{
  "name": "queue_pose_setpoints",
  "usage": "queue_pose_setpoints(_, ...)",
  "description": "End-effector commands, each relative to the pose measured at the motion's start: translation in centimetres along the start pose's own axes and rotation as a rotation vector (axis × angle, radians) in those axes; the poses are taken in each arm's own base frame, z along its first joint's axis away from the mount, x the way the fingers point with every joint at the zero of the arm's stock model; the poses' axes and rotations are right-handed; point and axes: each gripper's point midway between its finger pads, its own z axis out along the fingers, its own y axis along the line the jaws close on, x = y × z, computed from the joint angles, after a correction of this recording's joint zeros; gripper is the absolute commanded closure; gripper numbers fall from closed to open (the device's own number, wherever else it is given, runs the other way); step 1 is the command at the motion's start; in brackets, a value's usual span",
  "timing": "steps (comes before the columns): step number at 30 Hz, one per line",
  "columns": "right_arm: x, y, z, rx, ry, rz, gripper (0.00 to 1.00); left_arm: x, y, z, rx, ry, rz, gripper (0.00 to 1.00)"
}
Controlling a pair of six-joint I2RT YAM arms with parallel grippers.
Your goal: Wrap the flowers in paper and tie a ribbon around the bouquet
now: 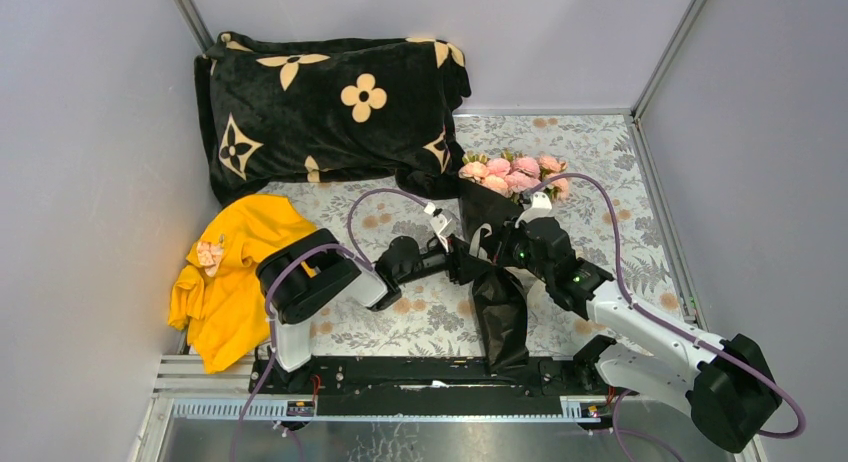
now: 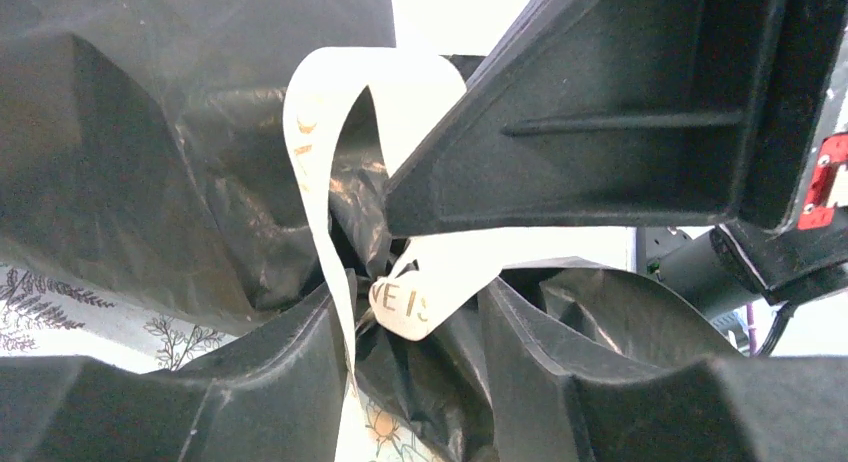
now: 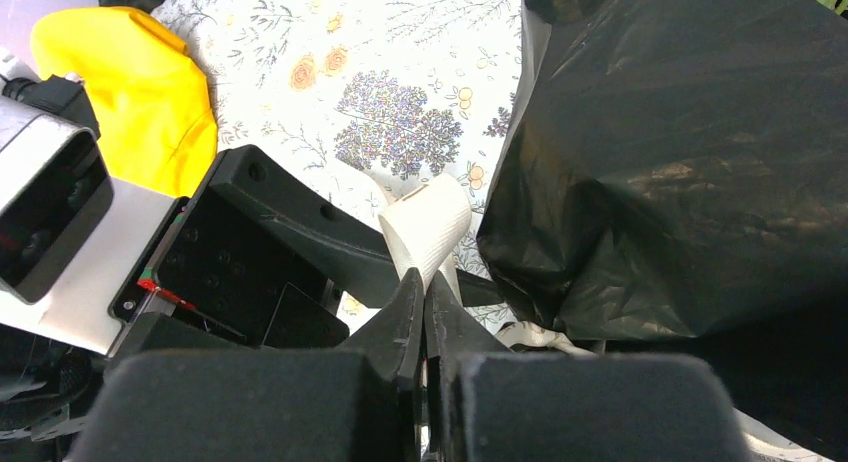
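The bouquet (image 1: 500, 307) lies on the table, pink flowers (image 1: 512, 174) at the far end and a cone of crinkled black paper (image 3: 680, 152) running toward me. My left gripper (image 1: 468, 260) reaches in from the left at the cone's narrow waist. In the left wrist view its fingers (image 2: 250, 382) flank the bunched paper (image 2: 150, 162) but stand half open. The cream ribbon (image 2: 310, 162) loops over that waist. My right gripper (image 3: 420, 277) is shut on a ribbon (image 3: 425, 227) loop right beside the paper.
A black blanket (image 1: 330, 107) with tan flower marks is heaped at the back left. A yellow cloth (image 1: 235, 272) lies at the left edge. The floral table cover (image 1: 600, 182) is walled on three sides. The two grippers sit almost touching.
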Motion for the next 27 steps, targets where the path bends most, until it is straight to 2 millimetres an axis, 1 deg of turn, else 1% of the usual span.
queue_pose_setpoints(1,-1.7,1.1,0.1,-0.035,-0.07,0.03,1.0,-3.2,-1.1,0.7,0.013,-0.137,0.053,0.46)
queue_pose_setpoints(3,-1.6,1.2,0.1,-0.041,-0.073,0.033,1.0,-2.6,-1.6,0.9,0.034,-0.12,0.05,0.46)
queue_pose_setpoints(5,-1.6,1.2,0.1,-0.044,-0.072,0.034,1.0,-2.0,-1.9,1.0,0.048,-0.105,0.047,0.5)
queue_pose_setpoints(8,-1.6,1.2,-0.1,-0.043,-0.074,0.036,1.0,-1.5,-1.7,1.2,0.042,-0.092,0.057,0.6)
queue_pose_setpoints(11,-1.5,1.0,-0.2,-0.038,-0.068,0.032,1.0,-1.5,-1.6,1.4,0.044,-0.094,0.074,0.81)
queue_pose_setpoints(12,-1.5,1.0,-0.2,-0.028,-0.061,0.025,1.0,-1.5,-1.6,1.4,0.043,-0.094,0.077,0.91)
queue_pose_setpoints(13,-1.5,0.6,-0.2,-0.002,-0.049,0.017,0.96,-1.5,-1.5,1.5,0.041,-0.094,0.079,0.98)
queue_pose_setpoints(14,-1.6,0.2,-0.3,0.035,-0.036,0.007,0.9,-1.4,-1.4,1.5,0.033,-0.094,0.079,1.0)
queue_pose_setpoints(15,-1.8,-0.7,-0.5,0.097,-0.022,-0.002,0.8,-1.3,-1.2,1.4,0.025,-0.09,0.078,1.0)
queue_pose_setpoints(16,-2.0,-2.2,-1.0,0.195,-0.018,-0.007,0.64,-1.1,-1.0,1.4,0.014,-0.083,0.081,1.0)
queue_pose_setpoints(17,-1.7,-3.9,-1.9,0.302,0.012,-0.012,0.53,-1.0,-0.7,1.4,0.005,-0.076,0.091,1.0)
queue_pose_setpoints(19,-2.4,-7.2,-4.1,0.524,0.003,0.008,0.35,-0.5,-0.2,1.2,-0.016,-0.057,0.112,1.0)
queue_pose_setpoints(20,-2.7,-8.6,-5.3,0.619,-0.007,0.024,0.28,-0.3,0.0,1.0,-0.026,-0.052,0.13,1.0)
queue_pose_setpoints(22,-2.7,-11.1,-7.3,0.747,-0.001,0.075,0.17,-0.1,0.8,0.7,-0.055,-0.046,0.168,1.0)
queue_pose_setpoints(23,-2.4,-12.3,-7.9,0.782,0.014,0.121,0.13,-0.2,1.1,0.6,-0.07,-0.046,0.184,1.0)
queue_pose_setpoints(24,-2.3,-13.9,-8.4,0.817,0.017,0.188,0.11,-0.2,1.3,0.4,-0.079,-0.043,0.201,1.0)
queue_pose_setpoints(27,-1.7,-17.1,-8.4,0.818,0.031,0.354,0.07,-0.1,1.3,0.0,-0.068,-0.032,0.248,1.0)
